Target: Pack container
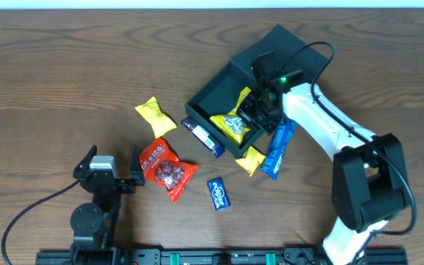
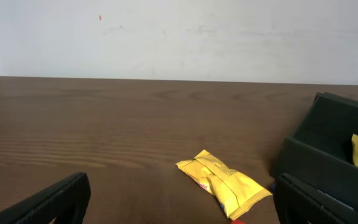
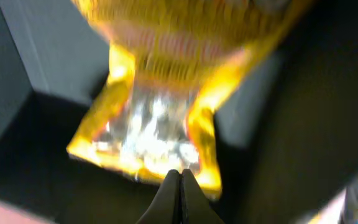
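Note:
The container (image 1: 219,85) is a dark square box, open, at the middle right of the table. It also shows at the right of the left wrist view (image 2: 328,143). A yellow and silver snack packet (image 1: 231,125) is inside the box. My right gripper (image 1: 258,112) reaches into the box. In the right wrist view its fingertips (image 3: 179,173) are pressed together on the lower edge of that packet (image 3: 154,124), with the box wall (image 3: 48,56) behind. My left gripper (image 1: 114,156) stands wide open near the front left with nothing between its fingers (image 2: 55,202).
A yellow packet (image 1: 155,115) lies left of the box, also ahead of the left gripper (image 2: 224,182). A red packet (image 1: 165,168), a small blue packet (image 1: 218,193), a dark blue bar (image 1: 202,136), a small yellow packet (image 1: 251,159) and a long blue packet (image 1: 278,147) lie by the box's near side.

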Available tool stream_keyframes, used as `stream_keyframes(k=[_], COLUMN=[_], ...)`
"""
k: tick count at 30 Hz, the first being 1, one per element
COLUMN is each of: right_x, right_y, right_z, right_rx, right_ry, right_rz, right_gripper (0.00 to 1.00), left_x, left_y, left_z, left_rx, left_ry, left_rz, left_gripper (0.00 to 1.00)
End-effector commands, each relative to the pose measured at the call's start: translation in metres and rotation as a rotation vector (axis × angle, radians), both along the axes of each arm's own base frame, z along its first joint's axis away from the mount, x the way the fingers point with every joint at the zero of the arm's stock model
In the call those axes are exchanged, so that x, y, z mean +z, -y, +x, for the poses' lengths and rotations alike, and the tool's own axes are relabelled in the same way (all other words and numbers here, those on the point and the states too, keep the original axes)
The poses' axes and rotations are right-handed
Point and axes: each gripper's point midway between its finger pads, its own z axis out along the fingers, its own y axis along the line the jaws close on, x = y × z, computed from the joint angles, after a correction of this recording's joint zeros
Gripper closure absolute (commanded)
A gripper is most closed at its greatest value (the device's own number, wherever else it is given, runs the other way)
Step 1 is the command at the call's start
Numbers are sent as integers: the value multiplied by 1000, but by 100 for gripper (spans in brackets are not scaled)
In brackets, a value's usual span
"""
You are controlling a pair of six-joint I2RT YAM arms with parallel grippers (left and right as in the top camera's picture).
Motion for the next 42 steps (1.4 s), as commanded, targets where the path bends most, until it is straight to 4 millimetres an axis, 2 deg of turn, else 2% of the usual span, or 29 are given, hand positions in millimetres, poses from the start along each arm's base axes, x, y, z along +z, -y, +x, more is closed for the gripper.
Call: stream_keyframes(k=[1, 3, 5, 8, 17, 20, 24, 26, 32, 35, 39, 41, 42], right_x=[35, 42, 40, 25, -18, -31, -32, -25, 25, 62, 91, 112, 119], right_y=[-8, -7, -2, 11, 6, 7, 9, 4, 5, -7, -8, -21, -24], right_z=[-1, 2, 7, 15, 28, 25, 27, 28, 17, 18, 12, 1, -5], right_rx=[27, 25, 16, -5, 16, 16, 14, 18, 61, 202, 410, 606, 657], right_ry=[58, 86, 110, 119, 88, 54, 60, 71, 69, 160, 230, 286, 292], right_rz=[81, 82, 48, -36, -48, -61, -70, -41, -32, 40, 39, 120, 145], right_gripper=[98, 98, 98, 98, 98, 98, 98, 98, 98, 98, 98, 98, 93], left_x=[-17, -17, -17, -17, -17, -17, -17, -17, -17, -17, -17, -17, -17], left_y=[-5, -5, -5, -5, -5, -5, -5, -5, -5, -5, -5, -5, -5], left_z=[-1, -1, -1, -1, -1, -1, -1, -1, -1, -1, -1, -1, -1], left_rx=[25, 25, 25, 25, 25, 25, 25, 25, 25, 25, 25, 25, 25], left_ry=[-54, -54, -54, -54, -54, -54, -54, -54, -54, -54, -54, -54, -54], left_rz=[-5, -5, -5, -5, -5, -5, -5, -5, -5, -5, -5, -5, -5], left_gripper=[5, 5, 5, 5, 5, 5, 5, 5, 5, 5, 5, 5, 5])
